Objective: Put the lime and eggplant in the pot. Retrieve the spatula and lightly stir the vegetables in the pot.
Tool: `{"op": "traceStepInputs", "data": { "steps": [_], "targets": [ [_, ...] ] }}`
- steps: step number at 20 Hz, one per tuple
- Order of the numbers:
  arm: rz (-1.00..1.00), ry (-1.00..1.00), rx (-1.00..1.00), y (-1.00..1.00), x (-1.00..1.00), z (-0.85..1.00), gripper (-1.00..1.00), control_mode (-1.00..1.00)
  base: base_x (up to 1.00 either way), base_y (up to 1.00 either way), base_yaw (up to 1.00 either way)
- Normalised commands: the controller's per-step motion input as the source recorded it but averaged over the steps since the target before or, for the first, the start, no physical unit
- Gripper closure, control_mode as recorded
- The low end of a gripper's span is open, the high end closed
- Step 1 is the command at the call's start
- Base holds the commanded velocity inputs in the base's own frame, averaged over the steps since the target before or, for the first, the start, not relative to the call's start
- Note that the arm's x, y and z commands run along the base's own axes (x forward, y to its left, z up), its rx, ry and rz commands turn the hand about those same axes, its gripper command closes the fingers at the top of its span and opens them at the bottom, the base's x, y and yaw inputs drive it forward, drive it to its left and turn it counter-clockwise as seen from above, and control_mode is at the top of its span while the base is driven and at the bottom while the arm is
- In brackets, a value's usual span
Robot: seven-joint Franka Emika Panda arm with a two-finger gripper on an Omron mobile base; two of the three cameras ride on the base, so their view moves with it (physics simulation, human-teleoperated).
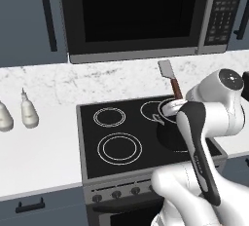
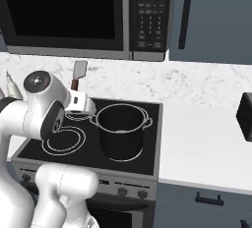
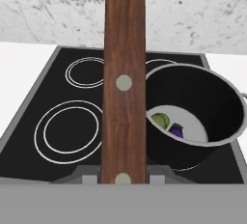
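Note:
My gripper (image 3: 123,174) is shut on the spatula's reddish-brown handle (image 3: 124,83), which runs straight up the middle of the hand view. In the base views the spatula (image 1: 168,74) stands upright above the hand (image 2: 78,103), its light-grey blade (image 2: 80,68) on top against the marble wall. The black pot (image 2: 122,131) sits on the stove's right side, just right of the gripper and lower. Inside it, on the pale bottom, the lime (image 3: 161,120) and the eggplant (image 3: 176,130) lie touching. In the left base view my forearm partly hides the pot (image 1: 165,122).
The black stovetop (image 1: 116,142) has bare ring burners to the left of the pot. A microwave (image 1: 141,13) hangs above it. Two white bottles (image 1: 29,110) stand on the counter at the left. A dark appliance (image 2: 245,111) sits at the right counter's edge.

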Motion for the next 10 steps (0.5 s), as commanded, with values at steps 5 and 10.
{"op": "traceStepInputs", "data": {
  "steps": [5,10],
  "targets": [
    [0.00,0.00,0.00,0.00,0.00,0.00,1.00,1.00,0.25,0.00,0.00],
    [0.00,0.00,0.00,0.00,0.00,0.00,1.00,-1.00,0.00,0.00,0.00]
  ]
}}
